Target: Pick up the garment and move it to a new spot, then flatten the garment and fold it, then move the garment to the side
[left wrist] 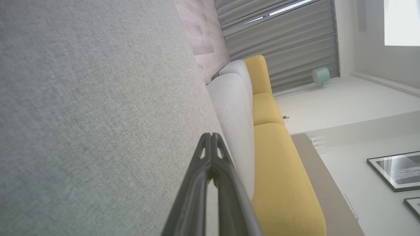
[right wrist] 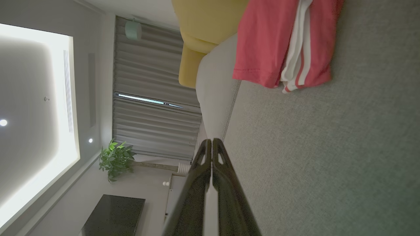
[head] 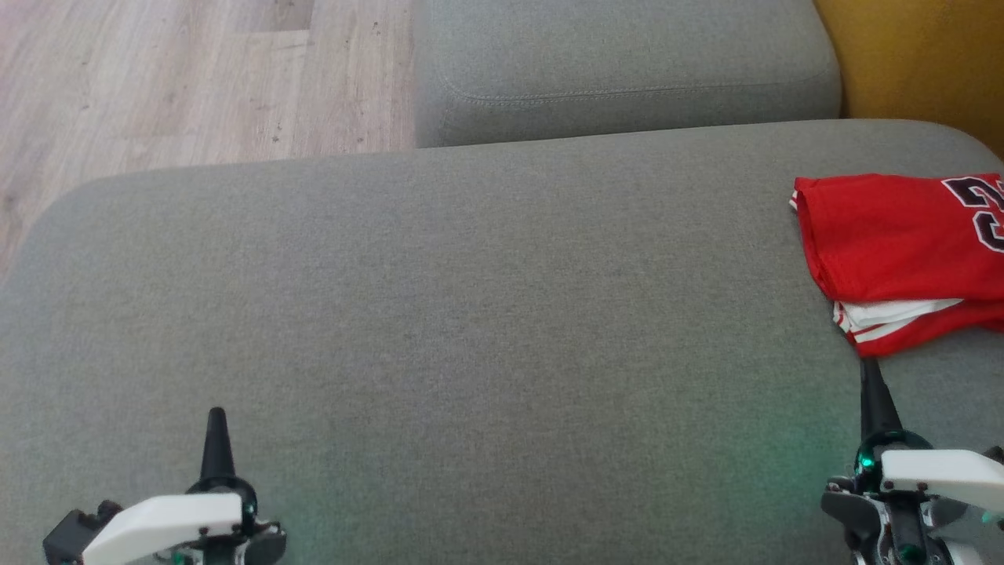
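Grey sofa seat point(head: 471, 314): red garment point(head: 886, 235) is judged light, limp, best pinched at its hem. Left hand point(head: 216, 414) and right hand point(head: 869, 367) are found closed, empty.

One red basketball jersey point(head: 894, 243) is lying at the right edge of the front grey sofa cushion point(head: 471, 314). Two grey cushions are showing in all, the second cushion point(head: 620, 63) sitting behind it. Two grippers are showing at its near edge: the left gripper point(head: 217, 413) and the right gripper point(head: 868, 365). One potted plant point(right wrist: 115, 160) is standing beyond.

The grey cushion point(head: 471, 314) lies bare across left and middle. A folded red garment point(head: 886, 235) occupies its right edge.
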